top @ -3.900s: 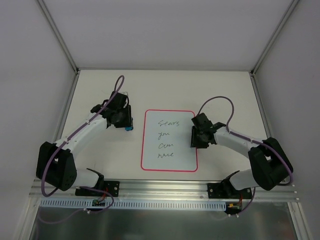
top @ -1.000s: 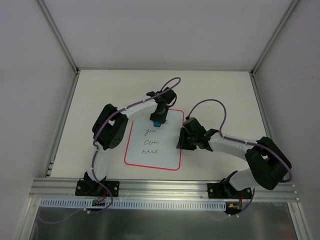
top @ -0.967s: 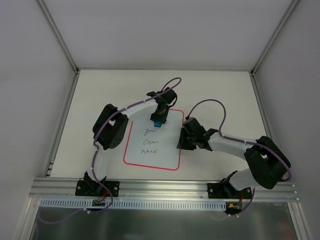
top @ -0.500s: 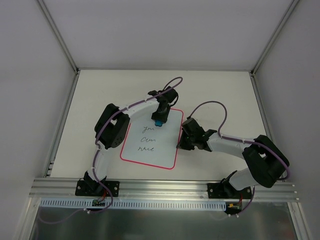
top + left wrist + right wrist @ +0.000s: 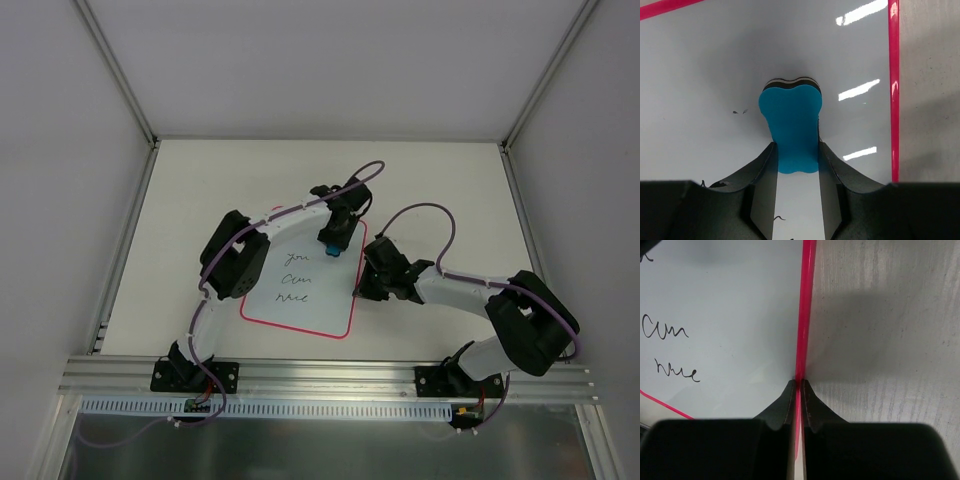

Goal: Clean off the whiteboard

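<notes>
The whiteboard lies flat on the table, tilted a little, with a red-pink border and three handwritten lines. My left gripper is shut on a blue eraser pressed on the board's top right corner; small ink specks lie beside it. My right gripper is shut on the board's right red edge, fingertips meeting over the border. The writing shows in the right wrist view.
White walls and metal posts enclose the beige table. An aluminium rail runs along the near edge by both arm bases. Purple cables loop above the wrists.
The top handwritten line has been wiped away. My left gripper slid the eraser right along the board's top. The board has shifted left and turned slightly, still held by my right gripper.
</notes>
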Robot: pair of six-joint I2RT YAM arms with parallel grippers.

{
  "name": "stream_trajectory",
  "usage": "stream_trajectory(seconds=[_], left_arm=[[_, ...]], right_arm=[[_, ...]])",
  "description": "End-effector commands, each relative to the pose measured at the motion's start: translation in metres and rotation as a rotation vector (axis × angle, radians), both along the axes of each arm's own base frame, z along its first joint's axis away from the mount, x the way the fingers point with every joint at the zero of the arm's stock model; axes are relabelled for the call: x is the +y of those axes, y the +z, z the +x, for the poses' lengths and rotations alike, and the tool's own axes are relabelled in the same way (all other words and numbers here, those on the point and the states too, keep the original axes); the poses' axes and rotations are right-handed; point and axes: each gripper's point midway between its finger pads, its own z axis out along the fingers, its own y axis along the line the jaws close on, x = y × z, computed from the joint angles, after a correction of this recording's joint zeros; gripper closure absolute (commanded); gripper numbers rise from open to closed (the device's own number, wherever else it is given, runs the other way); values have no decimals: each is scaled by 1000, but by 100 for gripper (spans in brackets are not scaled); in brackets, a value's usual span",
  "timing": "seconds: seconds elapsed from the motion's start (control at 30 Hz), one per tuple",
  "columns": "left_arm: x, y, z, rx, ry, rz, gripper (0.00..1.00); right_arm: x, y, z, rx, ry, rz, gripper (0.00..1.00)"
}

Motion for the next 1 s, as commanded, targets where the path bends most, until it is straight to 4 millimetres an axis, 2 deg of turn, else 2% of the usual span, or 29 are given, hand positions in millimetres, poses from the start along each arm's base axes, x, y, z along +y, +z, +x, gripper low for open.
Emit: stream_trajectory(seconds=[0.0,0.03,0.1,0.2,0.33,0.5,0.63,0.7,0.8,0.83,0.9,0.93,0.97], left_arm=[[48,-42,-26,170,91,110,100],[56,-35,-22,157,126,104,100],[87,-33,-11,152,192,130,100],[119,-25,5,145,244,136,100],[137,-23,15,146,226,169,100],[115,-29,10,181,166,133,100],[74,-35,-6,199,77,107,100],[37,-37,-16,195,3,77,100],[19,-36,-21,202,-18,49,100],[15,-36,-24,206,-21,42,100],[19,-35,-24,207,9,42,100],[27,-34,-23,194,34,64,100],[46,-42,-29,221,91,90,100]], right_arm=[[-53,-43,-29,99,-29,-238,100],[-52,-43,-29,98,-29,-236,100],[-53,-43,-29,98,-30,-239,100],[-53,-43,-29,99,-27,-242,100],[-54,-43,-27,92,-28,-247,100],[-53,-41,-25,91,-22,-254,99],[-53,-41,-25,90,-18,-258,99],[-52,-41,-24,91,-13,-257,99],[-52,-41,-24,92,-14,-256,99],[-51,-40,-23,88,-12,-254,99],[-52,-40,-23,88,-16,-254,99],[-52,-40,-23,86,-15,-254,99],[-52,-40,-24,87,-16,-253,99]])
